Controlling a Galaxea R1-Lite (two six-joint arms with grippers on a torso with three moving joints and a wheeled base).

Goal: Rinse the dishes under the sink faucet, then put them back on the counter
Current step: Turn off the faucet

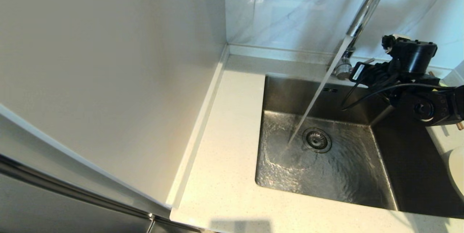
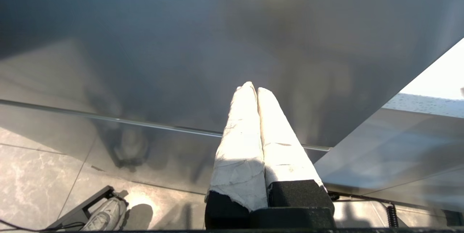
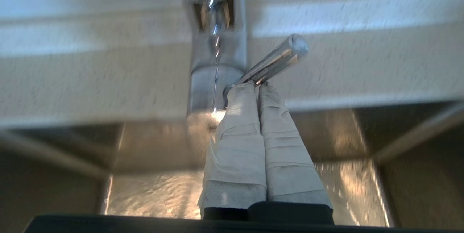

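Faucet: the tall chrome gooseneck sink faucet (image 1: 364,12) stands on its round base at the back rim of the basin; water pours from its spout in a slanted stream to the basin floor just beside the drain.
Lever: the thin straight chrome side lever (image 3: 272,62) juts from the faucet body, its end sticking out past the right gripper's tips.
Right gripper: the right gripper (image 3: 256,86), fingers wrapped in pale tape and pressed together with nothing between them, sits at the lever by the faucet base, over the back of the basin.
Sink: the square brushed stainless steel sink (image 1: 366,175) has a rippling wet floor, a round drain strainer (image 1: 317,140) and two small overflow slots on its back wall.
Dishes: only a pale rounded edge (image 1: 457,169) shows at the right border of the head view, on the counter beside the basin; which dish it is I cannot tell. No chopsticks can be made out.
Counter: the off-white, finely speckled stone counter (image 1: 224,153) has a raised rim against the wall.
Left gripper: the left gripper (image 2: 255,88), taped fingers closed and empty, hangs parked above counter level, facing a grey cabinet front.
Risk: the polished lever is slick and narrow, so closed fingertips may slide off it; a hard push could swing the flow too strong and splash water over the counter.
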